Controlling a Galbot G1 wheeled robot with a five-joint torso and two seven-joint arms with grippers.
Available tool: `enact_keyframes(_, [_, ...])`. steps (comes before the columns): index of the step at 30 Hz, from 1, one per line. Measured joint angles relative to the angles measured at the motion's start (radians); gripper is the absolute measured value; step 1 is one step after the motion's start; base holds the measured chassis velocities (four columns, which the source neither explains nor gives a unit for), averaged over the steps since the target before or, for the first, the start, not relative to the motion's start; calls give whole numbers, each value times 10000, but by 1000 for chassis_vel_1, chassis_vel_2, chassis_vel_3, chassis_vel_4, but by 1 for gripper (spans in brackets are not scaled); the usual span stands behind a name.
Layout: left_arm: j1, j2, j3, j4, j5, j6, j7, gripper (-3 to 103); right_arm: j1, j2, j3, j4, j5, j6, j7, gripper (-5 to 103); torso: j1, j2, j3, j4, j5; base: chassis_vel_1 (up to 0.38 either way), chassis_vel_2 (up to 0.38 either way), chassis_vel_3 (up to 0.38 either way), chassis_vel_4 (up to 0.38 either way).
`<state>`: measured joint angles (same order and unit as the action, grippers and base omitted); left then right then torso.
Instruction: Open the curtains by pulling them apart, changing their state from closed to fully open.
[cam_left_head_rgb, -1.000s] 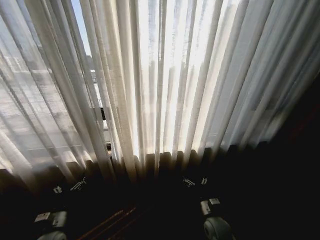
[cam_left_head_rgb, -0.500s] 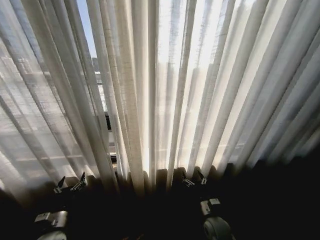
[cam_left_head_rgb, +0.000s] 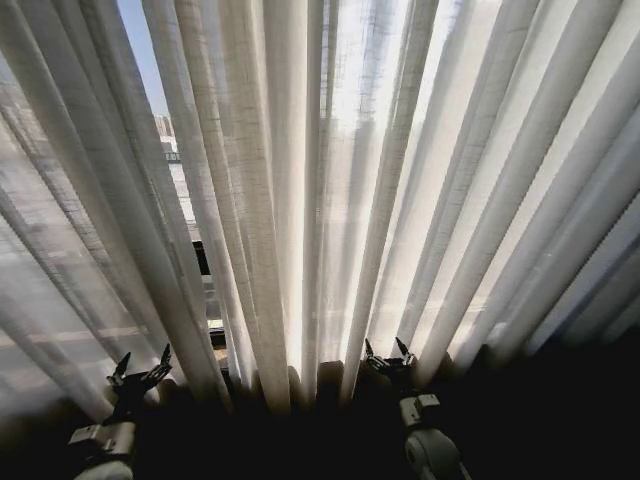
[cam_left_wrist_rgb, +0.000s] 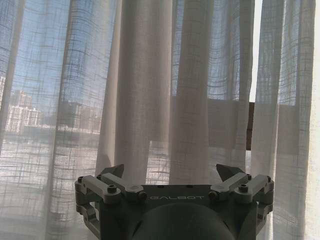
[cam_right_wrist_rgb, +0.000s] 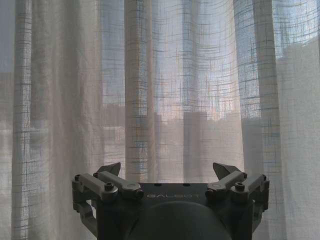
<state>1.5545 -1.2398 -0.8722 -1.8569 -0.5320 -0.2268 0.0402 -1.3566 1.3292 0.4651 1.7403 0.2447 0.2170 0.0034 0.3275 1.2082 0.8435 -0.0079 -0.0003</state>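
Head view: left gripper (cam_left_head_rgb: 141, 366) and right gripper (cam_left_head_rgb: 388, 352) both sit low, just short of the curtains (cam_left_head_rgb: 300, 180), fingers spread wide, nothing held. Neither touches fabric as far as can be seen; the fingertips point at the lower pleats. Left gripper faces the pleats to the left of the curtains' densest central folds; right gripper faces the pleats just right of those folds. Left wrist view: left gripper (cam_left_wrist_rgb: 171, 173) jaws wide apart, empty, curtains (cam_left_wrist_rgb: 150, 100) hanging close ahead, with a narrow slit between panels (cam_left_wrist_rgb: 251, 90) off to one side where bright sky and a dark frame piece show. Right wrist view: right gripper (cam_right_wrist_rgb: 167, 170) likewise wide open and empty, curtains (cam_right_wrist_rgb: 165, 85) unbroken across the whole width. Curtains are sheer white, vertical pleats, drawn across the window. Beyond the fabric, daylight and pale outlines of buildings (cam_left_wrist_rgb: 45, 115) are visible through the weave.
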Motion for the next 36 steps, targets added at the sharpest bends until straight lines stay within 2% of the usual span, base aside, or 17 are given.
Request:
enact_keyframes(6, [-3, 0, 0, 0, 0, 0, 0, 100, 338, -37, -204, -299, -10, -214, 16, 100, 12, -8, 7, -2, 1, -50, -34, 37, 34])
enact_keyframes(11, [-7, 0, 2, -1, -1, 0, 0, 100, 972, -156, -427, -941, 88, -181, 444, 100, 25, -13, 10, -2, 4, -215, 40, 205, -52])
enact_keyframes(16, [-10, 0, 4, -1, -1, 0, 1, 100, 1257, -280, -556, -1267, -72, -149, 524, 100, 33, -17, 12, -4, 3, -150, 30, 175, -36])
enact_keyframes(21, [-5, 0, 1, 0, -1, 0, -2, 100, 824, -549, -915, -837, -614, -122, 457, 100, 15, -11, 6, -2, -6, -32, 5, 28, -5])
enact_keyframes(27, [-4, 0, 1, -1, -1, 0, -1, 100, 473, -700, -1301, -576, -749, 137, 358, 100, 13, -9, 5, -3, 0, 0, 0, 0, 0])
enact_keyframes(36, [-8, 0, 1, 0, -1, 0, -2, 100, 1423, -422, -1661, -1423, -484, 358, 239, 100, 19, -11, 7, -1, 0, 0, 0, 0, 0])
